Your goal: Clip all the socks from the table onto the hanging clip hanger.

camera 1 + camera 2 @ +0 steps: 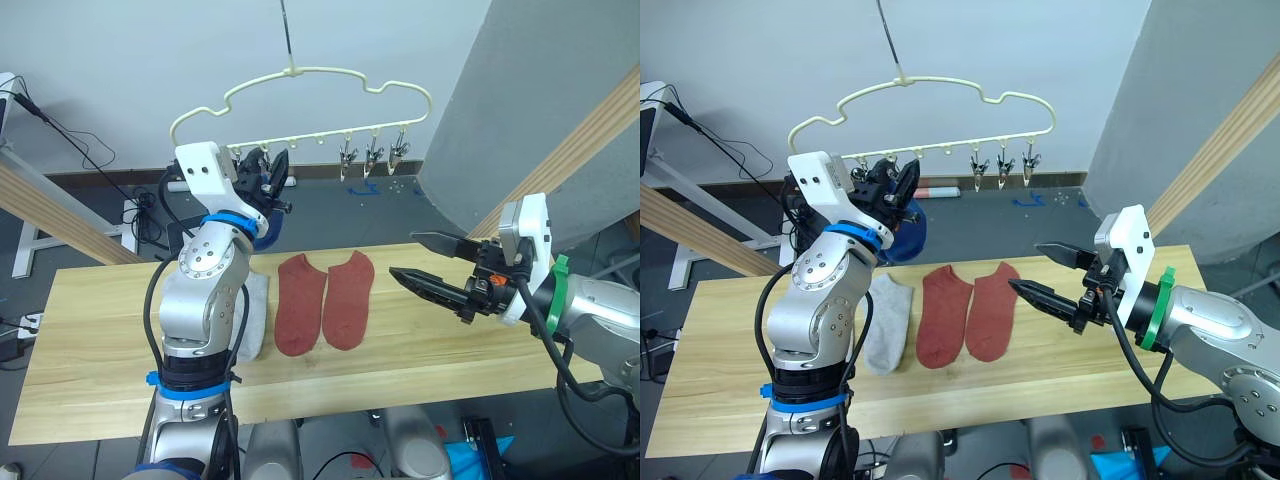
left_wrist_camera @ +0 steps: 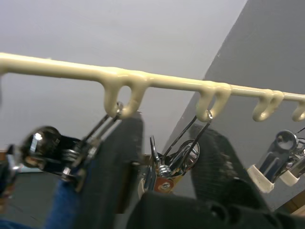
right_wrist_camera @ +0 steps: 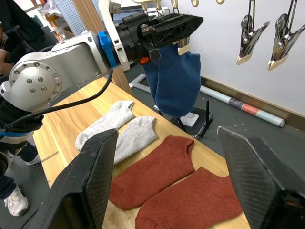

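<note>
My left arm stood bent steeply upward from the elbow, wrist raised high, with my left claw (image 1: 902, 186) lifted to the row of clips; its two black fingers (image 2: 119, 162) stood a little apart, one on either side of a metal clip. My right arm reached in from the right side at about the same height, forearm roughly level, and my right claw (image 1: 422, 257) pointed toward my left with its two tapered fingers spread wide, gripping nothing.

The left hand (image 1: 902, 187) hides the upper blue socks (image 3: 174, 81) and their clips.
</note>
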`<action>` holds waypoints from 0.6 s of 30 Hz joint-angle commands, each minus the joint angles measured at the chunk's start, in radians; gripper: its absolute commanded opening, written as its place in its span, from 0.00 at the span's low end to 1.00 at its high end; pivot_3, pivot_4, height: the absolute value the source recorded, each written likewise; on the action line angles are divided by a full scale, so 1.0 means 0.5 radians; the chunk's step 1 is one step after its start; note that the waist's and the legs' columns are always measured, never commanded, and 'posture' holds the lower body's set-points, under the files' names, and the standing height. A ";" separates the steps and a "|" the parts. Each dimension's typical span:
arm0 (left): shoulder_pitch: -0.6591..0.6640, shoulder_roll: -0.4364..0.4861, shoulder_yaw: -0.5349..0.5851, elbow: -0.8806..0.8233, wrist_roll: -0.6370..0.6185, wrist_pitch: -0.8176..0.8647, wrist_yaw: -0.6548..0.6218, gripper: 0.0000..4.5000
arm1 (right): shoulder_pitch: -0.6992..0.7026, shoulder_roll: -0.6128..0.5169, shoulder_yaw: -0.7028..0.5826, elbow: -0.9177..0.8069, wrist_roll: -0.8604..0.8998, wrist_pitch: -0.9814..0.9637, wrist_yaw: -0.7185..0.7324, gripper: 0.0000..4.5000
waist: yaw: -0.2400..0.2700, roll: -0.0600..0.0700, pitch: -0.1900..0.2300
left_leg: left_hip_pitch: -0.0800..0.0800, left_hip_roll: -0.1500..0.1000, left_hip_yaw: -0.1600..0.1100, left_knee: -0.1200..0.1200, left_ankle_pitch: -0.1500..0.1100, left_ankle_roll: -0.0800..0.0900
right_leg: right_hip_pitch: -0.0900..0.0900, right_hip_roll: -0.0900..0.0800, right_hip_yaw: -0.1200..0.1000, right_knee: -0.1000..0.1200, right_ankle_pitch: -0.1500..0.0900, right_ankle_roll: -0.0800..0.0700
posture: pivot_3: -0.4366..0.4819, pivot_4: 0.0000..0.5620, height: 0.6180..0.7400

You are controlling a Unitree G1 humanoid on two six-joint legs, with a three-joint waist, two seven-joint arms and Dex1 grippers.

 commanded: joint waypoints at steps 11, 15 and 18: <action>-0.089 0.018 0.194 -0.127 -0.282 0.203 -0.020 0.03 | -0.079 -0.006 0.133 -0.016 -0.034 0.020 -0.056 0.78 | 0.000 0.000 0.000 | 0.000 0.000 0.000 0.000 0.000 0.000 | 0.000 0.000 0.000 0.000 0.000 0.000 | 0.16 0.67 1.00; -0.133 0.039 0.301 -0.152 -0.460 0.365 -0.018 0.03 | -0.249 0.019 0.447 0.191 -0.351 0.173 -0.206 0.89 | -0.007 0.000 0.001 | 0.001 0.001 0.000 0.000 0.001 0.001 | 0.000 0.001 0.000 0.000 0.000 0.001 | 0.19 0.68 1.00; -0.132 0.060 0.338 -0.179 -0.535 0.426 -0.011 0.03 | -0.358 0.080 0.567 0.338 -0.447 0.304 -0.280 0.99 | -0.003 0.000 0.001 | 0.001 0.002 0.000 0.000 0.001 0.001 | -0.001 0.001 0.000 0.000 0.000 0.000 | 0.19 0.68 1.00</action>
